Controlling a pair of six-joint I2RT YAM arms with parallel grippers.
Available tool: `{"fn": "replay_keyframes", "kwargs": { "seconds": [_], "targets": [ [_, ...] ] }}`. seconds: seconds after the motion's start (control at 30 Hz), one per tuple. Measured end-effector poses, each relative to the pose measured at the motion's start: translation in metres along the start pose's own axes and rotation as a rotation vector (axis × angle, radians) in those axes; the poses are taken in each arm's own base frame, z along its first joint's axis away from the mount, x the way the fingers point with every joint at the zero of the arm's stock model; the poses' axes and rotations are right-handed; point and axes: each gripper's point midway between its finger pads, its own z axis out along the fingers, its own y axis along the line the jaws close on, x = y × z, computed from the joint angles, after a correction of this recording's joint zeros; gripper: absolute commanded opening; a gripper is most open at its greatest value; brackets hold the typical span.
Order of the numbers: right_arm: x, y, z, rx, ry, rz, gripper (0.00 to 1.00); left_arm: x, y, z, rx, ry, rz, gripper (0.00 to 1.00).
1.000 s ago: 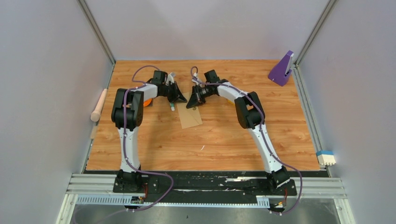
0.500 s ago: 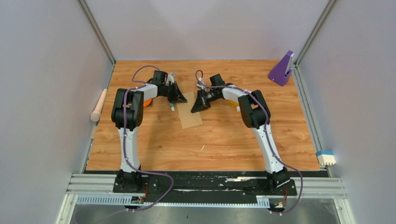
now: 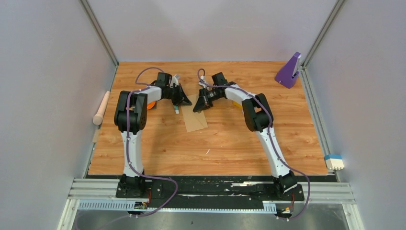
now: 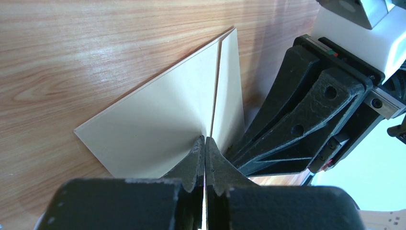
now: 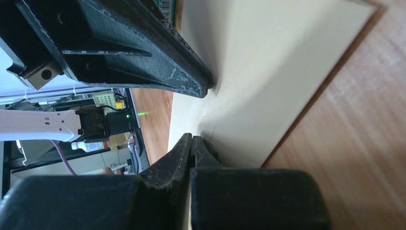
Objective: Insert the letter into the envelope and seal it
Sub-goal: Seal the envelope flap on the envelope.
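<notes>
The left gripper (image 3: pixel 185 101) and right gripper (image 3: pixel 196 108) are fully closed and empty, with their tips on the far end of the envelope (image 3: pixel 194 120), which lies flat on the table (image 3: pixel 230 139). Press straight down along the flap crease without dragging the envelope. The letter is not visible, so whether it is inside, or whether the flap has bonded, cannot be determined.

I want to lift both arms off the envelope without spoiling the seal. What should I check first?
1. Left gripper shut, tips down on the envelope: ok.
2. Right gripper shut, tips on the envelope: ok.
3. Envelope lying on the table, not clamped by either gripper: ok.
4. Letter inside: cannot tell, no white sheet in view.
5. Flap stuck down: cannot tell.
6. Clearance between the two grippers: cannot tell, they sit very close.
</notes>
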Motion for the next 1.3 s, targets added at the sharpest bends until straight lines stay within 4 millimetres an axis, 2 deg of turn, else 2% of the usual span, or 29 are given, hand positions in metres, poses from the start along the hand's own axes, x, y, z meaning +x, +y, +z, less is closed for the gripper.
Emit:
{"fn": "replay_keyframes", "kwargs": {
  "seconds": [0.33,0.57,0.73,1.03,1.17,1.3],
  "targets": [
    [-0.003,-0.001,0.001,0.006,-0.006,-0.009,0.0,0.0,0.0,0.0,0.0,0.0,0.0,0.0],
    [0.014,0.0,-0.001,-0.019,0.017,-0.001,0.0,0.0,0.0,0.0,0.002,0.002,-0.001,0.0],
    [0.013,0.002,-0.001,-0.011,0.018,-0.002,0.0,0.0,0.0,0.0,0.003,0.002,-0.001,0.0],
    [-0.005,0.002,0.007,0.0,0.001,-0.04,0.0,0.001,0.0,0.0,0.003,0.003,0.0,0.0],
    [-0.004,0.001,0.008,-0.002,0.001,-0.043,0.0,0.001,0.0,0.0,0.003,0.003,0.0,0.0],
    [0.007,0.001,0.005,-0.015,0.009,-0.037,0.0,0.002,-0.001,0.0,0.005,0.008,-0.002,0.0]
  ]
}}
